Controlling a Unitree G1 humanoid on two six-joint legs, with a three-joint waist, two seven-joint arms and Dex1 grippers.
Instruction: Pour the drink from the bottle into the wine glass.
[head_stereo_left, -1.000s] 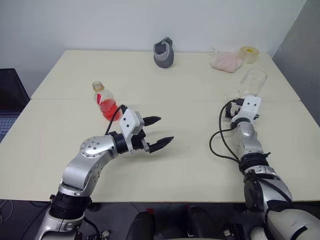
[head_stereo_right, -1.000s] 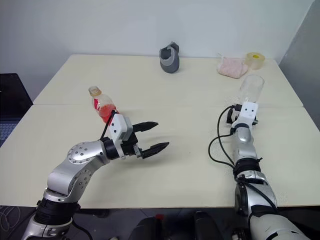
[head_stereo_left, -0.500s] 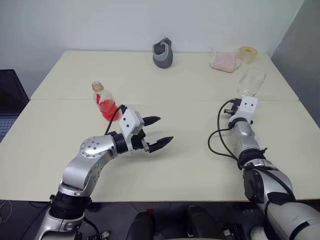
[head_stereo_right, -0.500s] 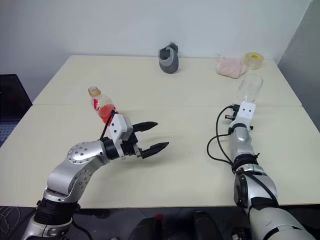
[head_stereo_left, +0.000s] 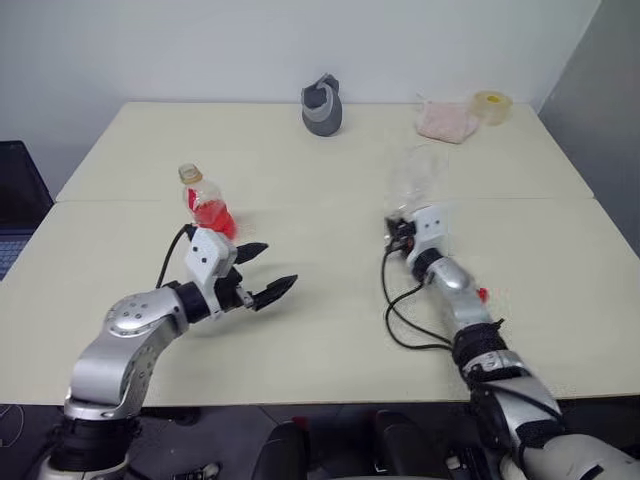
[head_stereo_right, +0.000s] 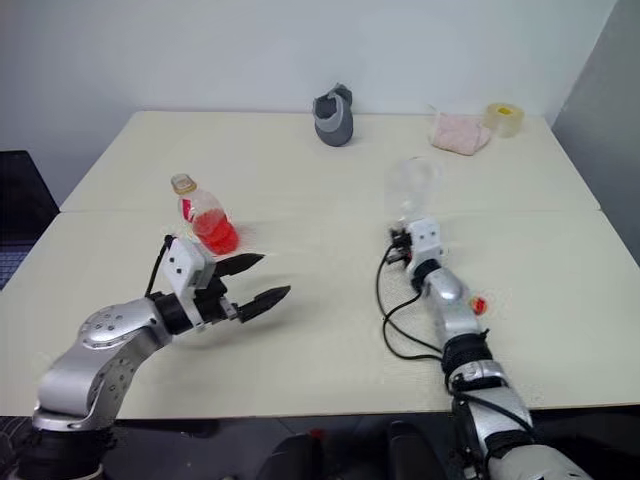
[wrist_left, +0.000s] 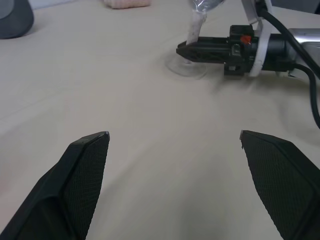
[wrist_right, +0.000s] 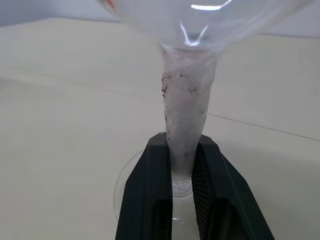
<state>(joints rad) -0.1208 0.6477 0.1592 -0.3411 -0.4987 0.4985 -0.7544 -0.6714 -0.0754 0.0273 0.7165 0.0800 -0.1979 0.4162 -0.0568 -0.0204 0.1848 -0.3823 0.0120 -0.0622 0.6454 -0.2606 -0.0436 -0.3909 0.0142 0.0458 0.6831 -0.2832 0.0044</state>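
Observation:
The bottle (head_stereo_left: 205, 203) stands upright on the left half of the table, with red drink (head_stereo_left: 213, 218) in its lower part. My left gripper (head_stereo_left: 268, 269) hovers open just right of it and in front, nothing between its fingers (wrist_left: 85, 175). The clear wine glass (head_stereo_left: 414, 178) stands upright near the table's middle. My right gripper (wrist_right: 183, 145) is shut on its stem (wrist_right: 186, 100), low down just above the round foot (wrist_left: 186, 67). In the left wrist view the right gripper (wrist_left: 200, 48) lies level across the table.
A grey holder (head_stereo_left: 322, 105), a pink cloth (head_stereo_left: 445, 120) and a roll of tape (head_stereo_left: 490, 102) sit along the far edge. A black cable (head_stereo_left: 398, 318) loops on the table beside my right forearm. A seam (head_stereo_left: 300, 199) crosses the table.
My right gripper has carried the wine glass from the right side toward the table's middle. My left gripper, still open, has drawn back to the left, closer to the bottle.

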